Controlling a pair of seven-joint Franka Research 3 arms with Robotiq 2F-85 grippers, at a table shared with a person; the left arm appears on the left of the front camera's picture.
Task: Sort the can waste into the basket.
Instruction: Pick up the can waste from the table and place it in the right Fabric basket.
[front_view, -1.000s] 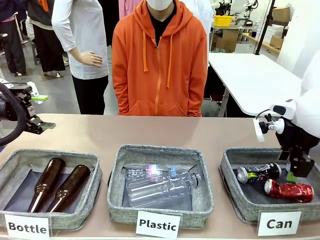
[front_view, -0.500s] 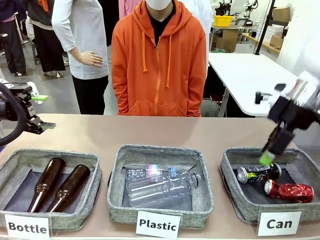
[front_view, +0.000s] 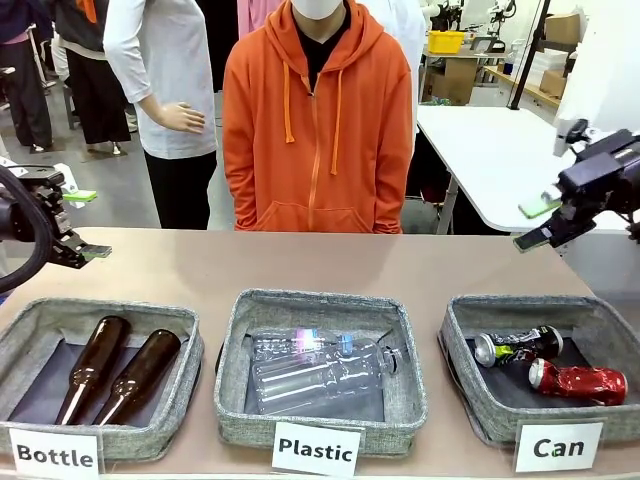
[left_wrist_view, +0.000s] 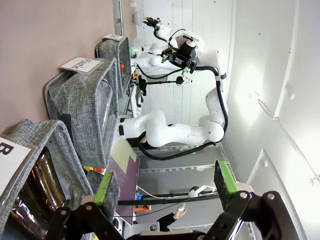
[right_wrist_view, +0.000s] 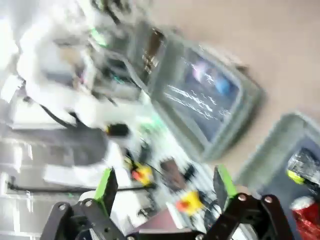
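Both pieces of can waste lie in the grey basket (front_view: 463, 335) behind the "Can" label: a black can (front_view: 517, 346) with green-white print and a shiny red can (front_view: 580, 382) in front of it. My right gripper (front_view: 535, 225) hangs open and empty above and behind that basket, well clear of it. Its blurred wrist view looks past the open gripper (right_wrist_view: 165, 184) at the basket (right_wrist_view: 272, 142) with the black can (right_wrist_view: 302, 167) and red can (right_wrist_view: 307, 212). My left gripper (front_view: 88, 224) is open at the far left, above the table; the gripper (left_wrist_view: 165, 182) holds nothing.
A "Plastic" basket (front_view: 237, 345) with clear bottles sits in the middle, a "Bottle" basket (front_view: 25, 330) with two brown bottles at the left. A person in an orange hoodie (front_view: 318, 130) stands at the far side. Bare tabletop (front_view: 300, 260) runs behind the baskets.
My right gripper has risen out of the Can basket, up and back, slightly to the left, with its jaws wider. The red can stays in the basket. The left arm has not moved.
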